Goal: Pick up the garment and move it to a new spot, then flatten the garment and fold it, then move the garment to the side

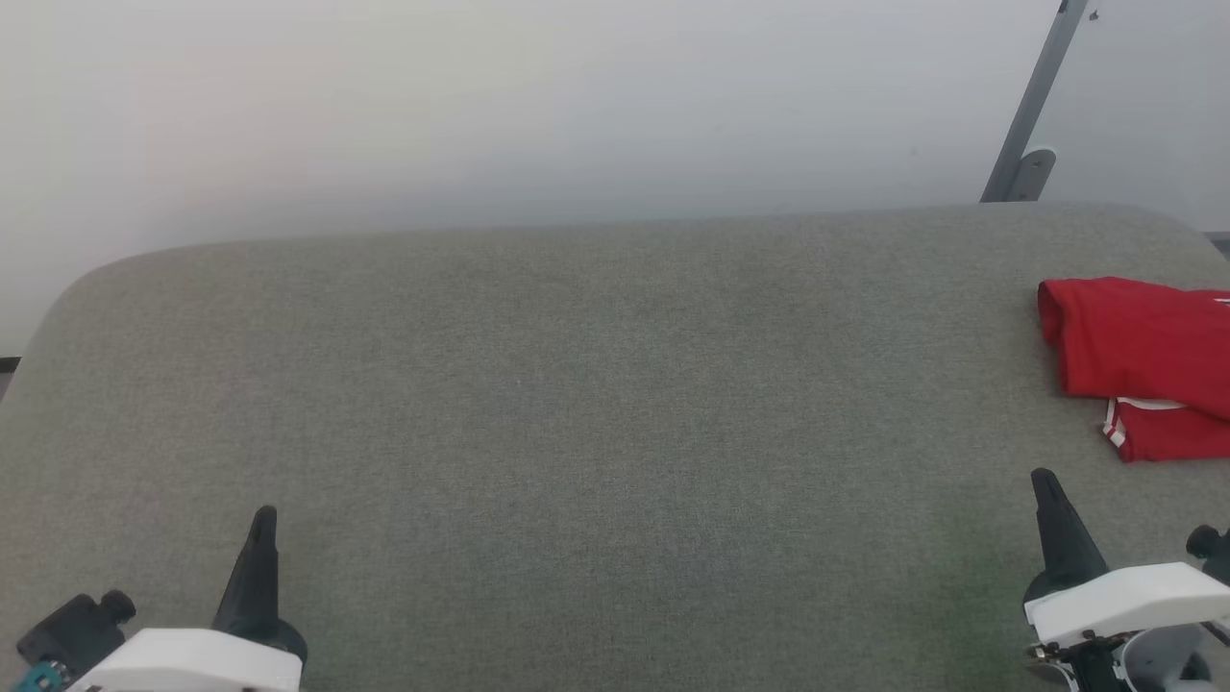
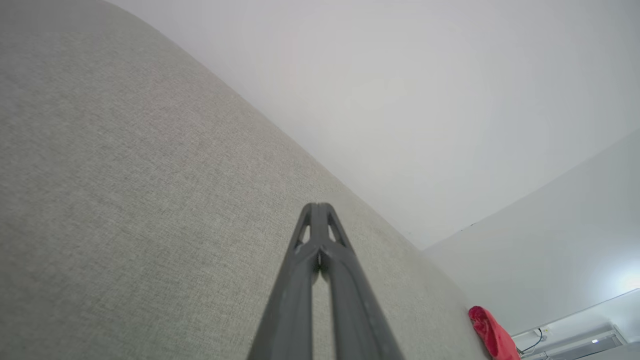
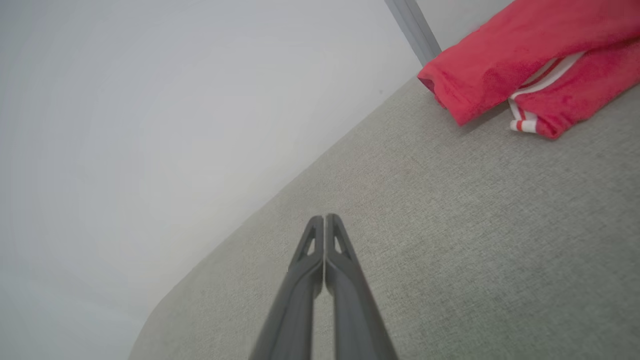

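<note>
The garment [image 1: 1143,351], a red shirt with red-and-white striped trim, lies folded at the far right of the grey fabric surface [image 1: 577,404], partly cut off by the head view's edge. It appears too in the right wrist view [image 3: 505,65] at the top right and as a small red heap in the left wrist view [image 2: 492,334]. My right gripper [image 1: 1047,485] is shut with nothing in it, a short way in front of the garment [image 3: 324,218]. My left gripper [image 1: 263,519] is shut and empty at the lower left, far from the garment [image 2: 318,206].
A plain pale wall [image 1: 480,106] rises behind the surface. A grey metal bar with a bracket [image 1: 1033,106] leans at the back right, above the garment. The surface's back corners are rounded. A cable and white unit [image 2: 565,340] show beyond its far end.
</note>
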Robot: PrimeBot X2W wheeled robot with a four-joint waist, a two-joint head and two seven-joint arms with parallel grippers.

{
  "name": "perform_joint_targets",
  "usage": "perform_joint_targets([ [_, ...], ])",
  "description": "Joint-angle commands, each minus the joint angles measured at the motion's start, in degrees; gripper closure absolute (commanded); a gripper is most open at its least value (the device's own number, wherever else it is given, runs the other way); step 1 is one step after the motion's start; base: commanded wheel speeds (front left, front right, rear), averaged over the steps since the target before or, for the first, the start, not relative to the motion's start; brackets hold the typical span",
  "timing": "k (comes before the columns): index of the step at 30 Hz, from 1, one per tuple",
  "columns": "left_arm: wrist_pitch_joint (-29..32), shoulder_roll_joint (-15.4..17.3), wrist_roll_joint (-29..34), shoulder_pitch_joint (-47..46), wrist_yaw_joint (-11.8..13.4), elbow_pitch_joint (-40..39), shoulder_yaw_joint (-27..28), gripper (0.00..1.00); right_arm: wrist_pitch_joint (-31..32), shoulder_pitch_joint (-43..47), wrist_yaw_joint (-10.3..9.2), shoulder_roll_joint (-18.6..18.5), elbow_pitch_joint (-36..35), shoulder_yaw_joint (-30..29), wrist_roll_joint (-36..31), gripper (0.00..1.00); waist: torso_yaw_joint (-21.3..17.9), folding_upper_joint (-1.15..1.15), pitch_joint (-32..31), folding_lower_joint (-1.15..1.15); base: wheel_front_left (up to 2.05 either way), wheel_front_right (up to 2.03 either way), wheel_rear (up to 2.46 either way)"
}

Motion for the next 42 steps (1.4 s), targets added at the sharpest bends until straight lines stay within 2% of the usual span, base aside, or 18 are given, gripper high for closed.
perform_joint_targets([
  [1, 0.4, 0.1, -2.0, -1.7, -0.1, -0.5, 0.4, 1.00, 0.4, -1.4, 0.02, -0.2, -0.9, 0.0, 2.0, 1.00, 0.0, 0.00, 0.0, 0.00, 0.00, 0.00, 0.00],
  [42, 7.1, -4.1, -22.9, -5.6, -0.2, 0.9, 0.9, 1.00, 4.7, -3.0, 0.01, 1.7, -1.0, 0.8, 26.8, 1.00, 0.4, 0.00, 0.3, 0.00, 0.00, 0.00, 0.00],
])
